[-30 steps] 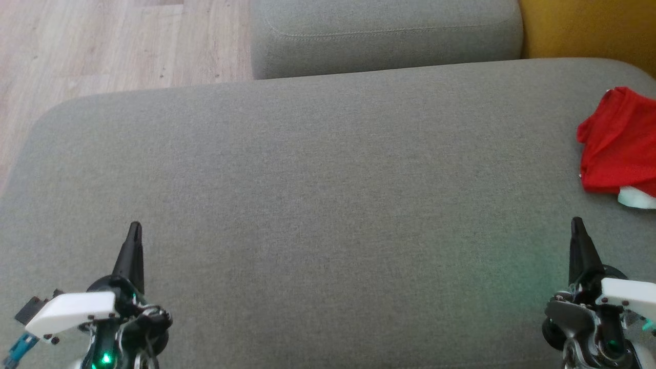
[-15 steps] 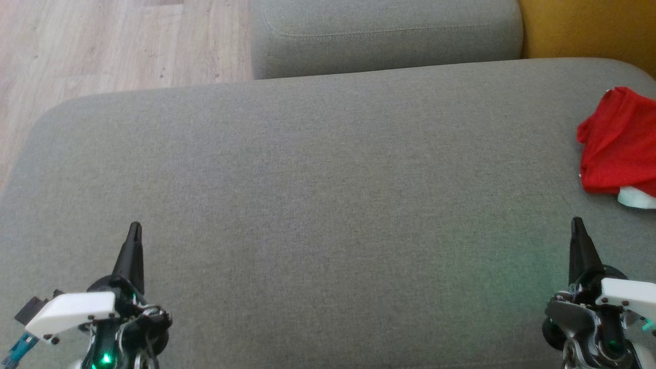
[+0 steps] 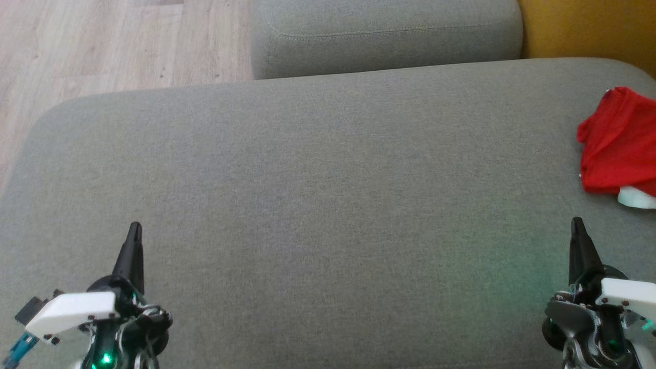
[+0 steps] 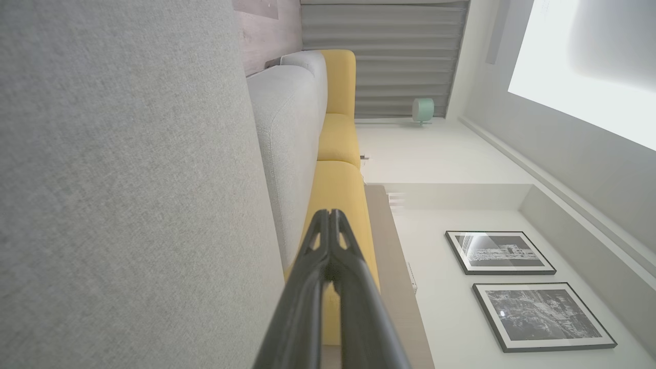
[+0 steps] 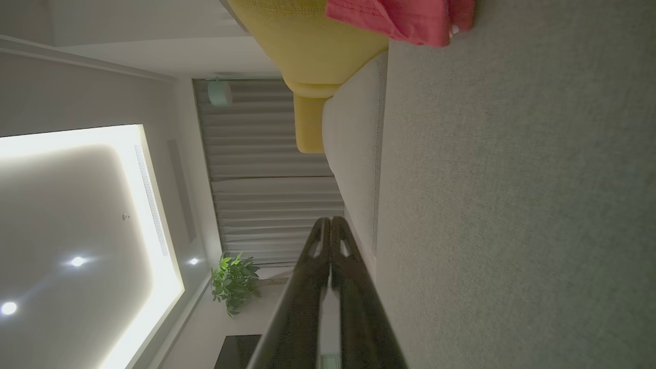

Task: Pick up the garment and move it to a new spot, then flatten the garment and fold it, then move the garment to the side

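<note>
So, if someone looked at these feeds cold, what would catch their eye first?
The red garment, bunched up at the far right of the grey cushion, stands out against the plain fabric. Next come the left pincer and the right pincer, both shut, at the near left and near right of the head view, neither touching the garment.

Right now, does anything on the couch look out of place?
Yes: the red garment lies crumpled, not flat, at the right edge of the grey cushion, a white bit showing at its near side.
</note>
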### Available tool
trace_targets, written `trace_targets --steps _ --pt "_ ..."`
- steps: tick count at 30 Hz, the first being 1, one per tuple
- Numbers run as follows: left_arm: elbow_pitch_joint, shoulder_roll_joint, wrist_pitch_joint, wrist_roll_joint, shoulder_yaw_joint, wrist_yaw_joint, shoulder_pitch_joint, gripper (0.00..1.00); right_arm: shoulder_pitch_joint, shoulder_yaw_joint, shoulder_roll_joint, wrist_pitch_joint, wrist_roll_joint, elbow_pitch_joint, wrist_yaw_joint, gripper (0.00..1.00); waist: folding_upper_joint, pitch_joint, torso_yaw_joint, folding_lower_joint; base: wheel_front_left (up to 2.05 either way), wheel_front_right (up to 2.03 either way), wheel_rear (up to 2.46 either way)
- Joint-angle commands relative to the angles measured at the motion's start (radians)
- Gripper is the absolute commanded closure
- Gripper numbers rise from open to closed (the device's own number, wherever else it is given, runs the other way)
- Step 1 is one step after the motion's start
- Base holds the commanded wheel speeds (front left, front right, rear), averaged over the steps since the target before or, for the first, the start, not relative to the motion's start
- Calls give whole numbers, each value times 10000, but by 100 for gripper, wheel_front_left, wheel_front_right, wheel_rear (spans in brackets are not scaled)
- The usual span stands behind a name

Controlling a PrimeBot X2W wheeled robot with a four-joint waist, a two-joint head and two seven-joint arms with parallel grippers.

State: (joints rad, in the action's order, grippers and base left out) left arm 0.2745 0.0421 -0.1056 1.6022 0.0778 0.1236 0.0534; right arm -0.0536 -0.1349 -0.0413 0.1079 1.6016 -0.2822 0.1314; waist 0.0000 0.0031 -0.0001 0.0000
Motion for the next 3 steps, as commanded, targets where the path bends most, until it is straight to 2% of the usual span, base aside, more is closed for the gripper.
trace_targets --steps 1,3 --pt "-291 81 -78 63 362 71 548 100 -543 211 -89 54 70 374 -7 100 0 0 1 0 0 0 0" --pt "-291 81 -78 63 362 71 548 100 -543 211 -89 54 70 374 -7 100 0 0 1 0 0 0 0"
